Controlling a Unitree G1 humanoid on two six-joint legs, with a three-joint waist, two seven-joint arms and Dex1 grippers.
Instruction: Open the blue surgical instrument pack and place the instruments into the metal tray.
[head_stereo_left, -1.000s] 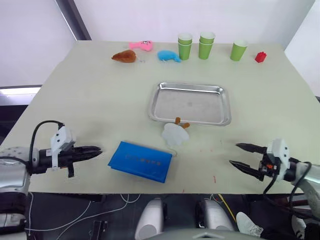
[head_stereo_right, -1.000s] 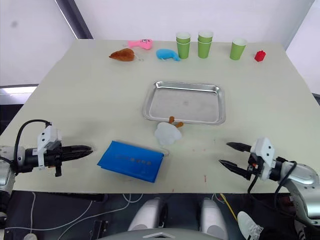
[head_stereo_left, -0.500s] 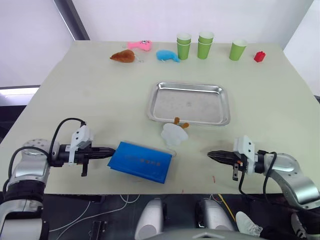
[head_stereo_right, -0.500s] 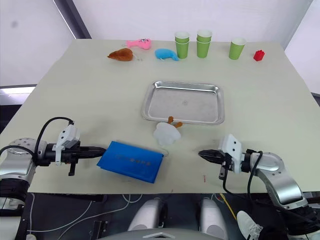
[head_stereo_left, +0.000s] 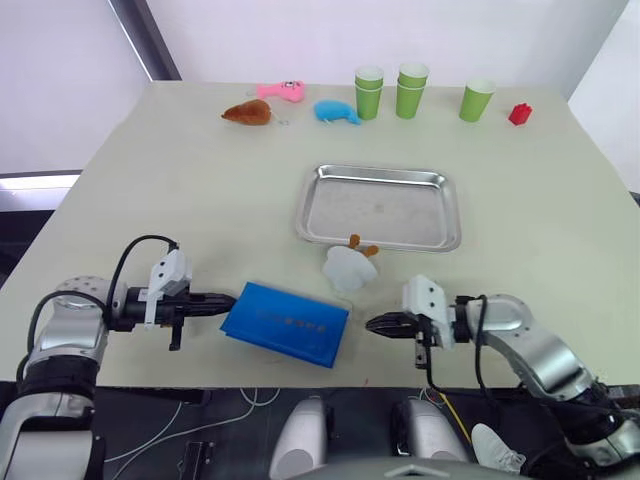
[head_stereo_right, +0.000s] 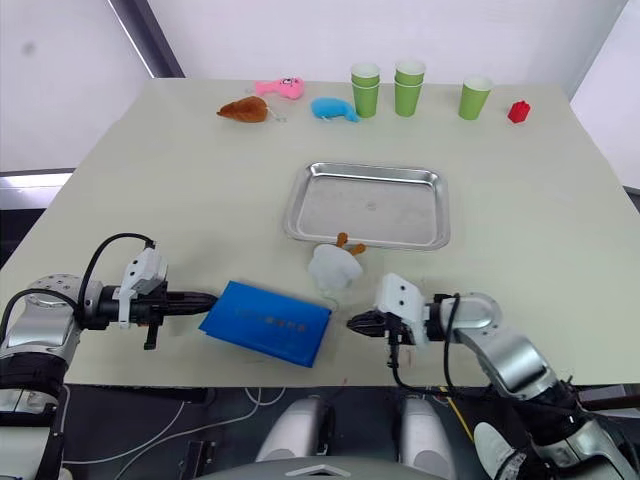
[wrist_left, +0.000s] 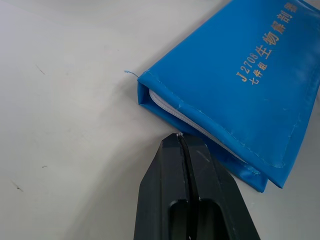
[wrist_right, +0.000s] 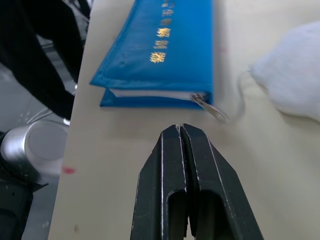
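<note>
The flat bright-blue fabric instrument pack (head_stereo_left: 285, 323) lies zipped shut on the beige table (head_stereo_left: 180, 190), near the front edge, at about 7 o'clock from the shallow shiny stainless-steel tray (head_stereo_left: 379, 207), which sits mid-table. No instruments visible.

Left gripper (head_stereo_left: 225, 300) is at 9 o'clock of the pack, black fingers (wrist_left: 187, 200) pressed together, tips just beside the pack's left end; the left wrist view shows the tip almost at the white zipper seam (wrist_left: 200, 127), touching or not cannot be told.

Right gripper (head_stereo_left: 372, 324) is at 3 o'clock of the pack, fingers (wrist_right: 187, 190) pressed together, tips near but apart from the pack's right end. The small metal zipper pull (wrist_right: 209, 108) sticks out of the pack's corner, just ahead of the tips, not gripped.

A white fluffy toy with orange bits (head_stereo_left: 350, 266) sits between pack and tray, touching the tray's front rim.

At the far edge, 12 o'clock: brown toy (head_stereo_left: 248, 113), pink toy (head_stereo_left: 282, 91), small blue whale toy (head_stereo_left: 338, 112), green paper cups (head_stereo_left: 398, 91), red block (head_stereo_left: 520, 114).
</note>
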